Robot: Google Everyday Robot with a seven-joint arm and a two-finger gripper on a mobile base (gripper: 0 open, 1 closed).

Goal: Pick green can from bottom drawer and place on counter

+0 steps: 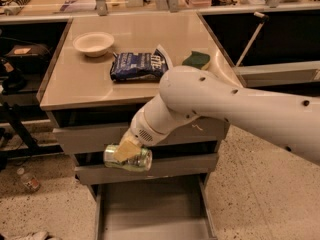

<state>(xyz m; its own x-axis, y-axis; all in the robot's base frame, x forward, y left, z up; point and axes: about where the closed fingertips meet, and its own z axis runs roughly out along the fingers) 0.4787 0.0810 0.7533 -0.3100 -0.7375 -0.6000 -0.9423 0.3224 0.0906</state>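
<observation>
My gripper point(126, 153) is shut on the green can point(135, 160), which lies on its side in the fingers. It hangs in front of the middle drawer face, above the open bottom drawer point(150, 209), whose grey floor is bare. The white arm reaches in from the right and covers the right front part of the counter point(80, 81). The can is below the level of the counter's front edge.
On the counter stand a white bowl point(93, 43), a blue chip bag point(139, 65) and a green-topped sponge point(197, 60), partly hidden by the arm. Two upper grey drawers are shut. A plastic bottle point(29, 181) lies on the speckled floor at the left.
</observation>
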